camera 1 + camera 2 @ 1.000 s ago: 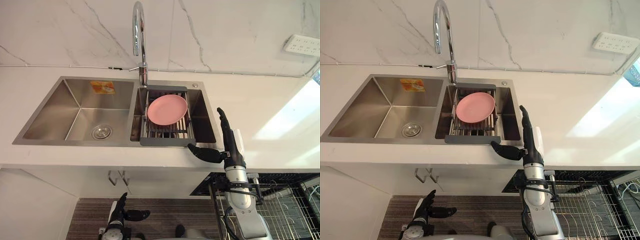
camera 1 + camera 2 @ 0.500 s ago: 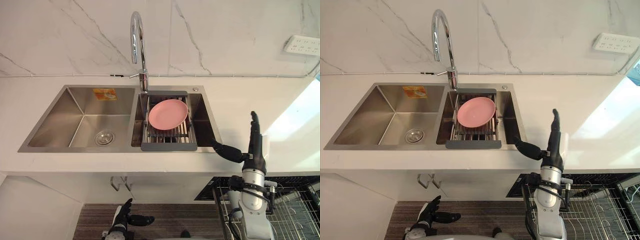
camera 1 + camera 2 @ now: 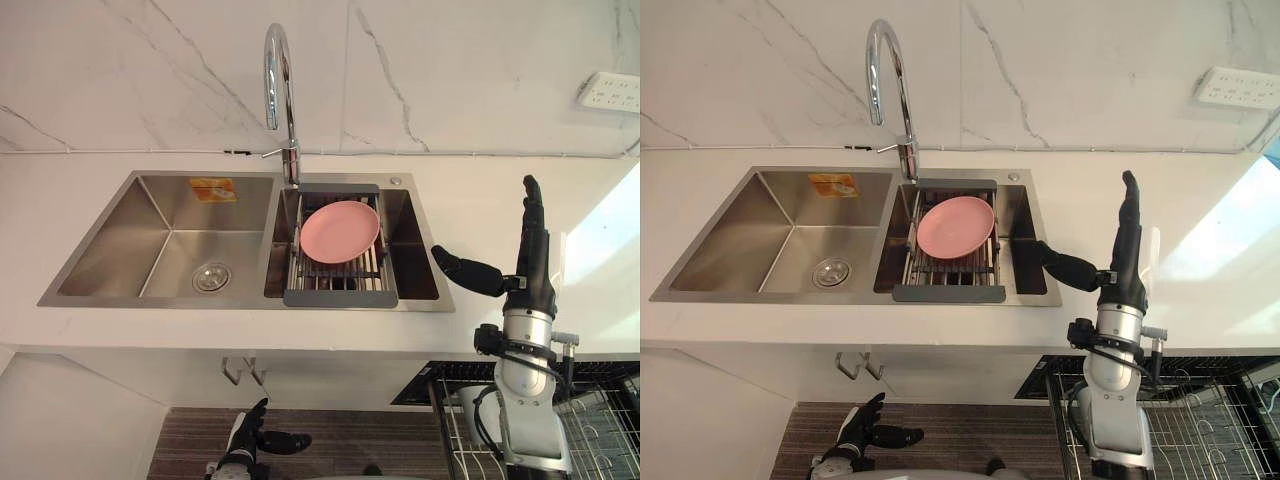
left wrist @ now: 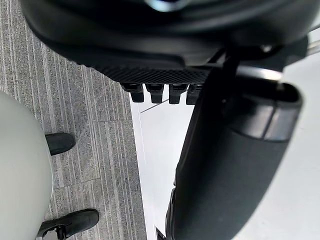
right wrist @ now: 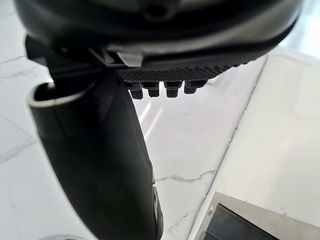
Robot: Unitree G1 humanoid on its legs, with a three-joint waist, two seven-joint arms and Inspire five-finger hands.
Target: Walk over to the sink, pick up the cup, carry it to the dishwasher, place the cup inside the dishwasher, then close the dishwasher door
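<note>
**Right hand raised beside the sink, open**

The right hand (image 3: 1127, 285) stands upright over the white stone counter (image 3: 1200, 200), at 3 o'clock of the double stainless-steel sink (image 3: 740, 230). Its fingers are straight and its thumb is spread wide, with nothing between them. A round pink plate (image 3: 955, 226) lies on the grey slatted drain rack (image 3: 945, 292) in the right basin (below the curved chrome tap (image 3: 885, 70)). The dishwasher's wire basket (image 3: 1200, 430) sits at 5 o'clock. The left hand (image 3: 855, 435) hangs relaxed and empty at 7 o'clock. I cannot tell where the cup is.

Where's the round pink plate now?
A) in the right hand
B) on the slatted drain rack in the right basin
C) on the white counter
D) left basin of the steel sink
B: the round pink plate lies on the slatted drain rack in the right basin of the steel sink; the right hand is open and empty.
</note>
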